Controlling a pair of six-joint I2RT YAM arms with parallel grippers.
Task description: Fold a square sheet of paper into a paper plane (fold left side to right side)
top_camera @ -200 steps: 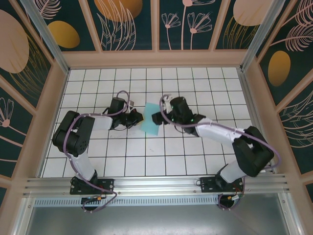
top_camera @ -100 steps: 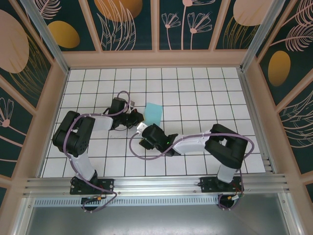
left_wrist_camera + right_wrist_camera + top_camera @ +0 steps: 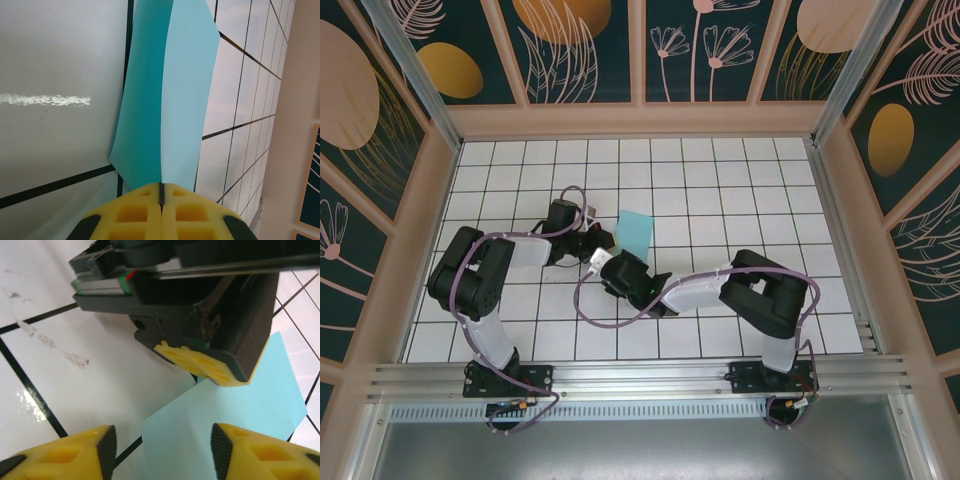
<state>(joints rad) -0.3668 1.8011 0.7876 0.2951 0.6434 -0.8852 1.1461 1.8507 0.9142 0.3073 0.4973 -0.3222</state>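
The square sheet of paper [image 3: 170, 100] is light turquoise and stands doubled over, two layers rising from one crease. My left gripper [image 3: 161, 192] is shut on its left edge, yellow pads pressed together. From above, the sheet [image 3: 636, 231] sticks out to the right of the left gripper [image 3: 603, 240]. My right gripper [image 3: 162, 450] is open just in front of the sheet [image 3: 235, 405], and the sheet's lower corner lies between its fingertips without touching either. The left gripper's fingers [image 3: 200, 362] sit right ahead of it. In the top view the right gripper [image 3: 616, 256] is below the sheet.
The white gridded table [image 3: 720, 200] is ringed by a wooden rim [image 3: 640, 120] and patterned walls. The right arm's elbow [image 3: 765, 290] bends across the near middle of the table, with a purple cable looping beside it. Both arm bases stand at the near rail.
The right arm swung from the sheet's right side round to its near side, and its jaws narrowed. The left gripper kept hold, and the sheet now looks narrower from above.
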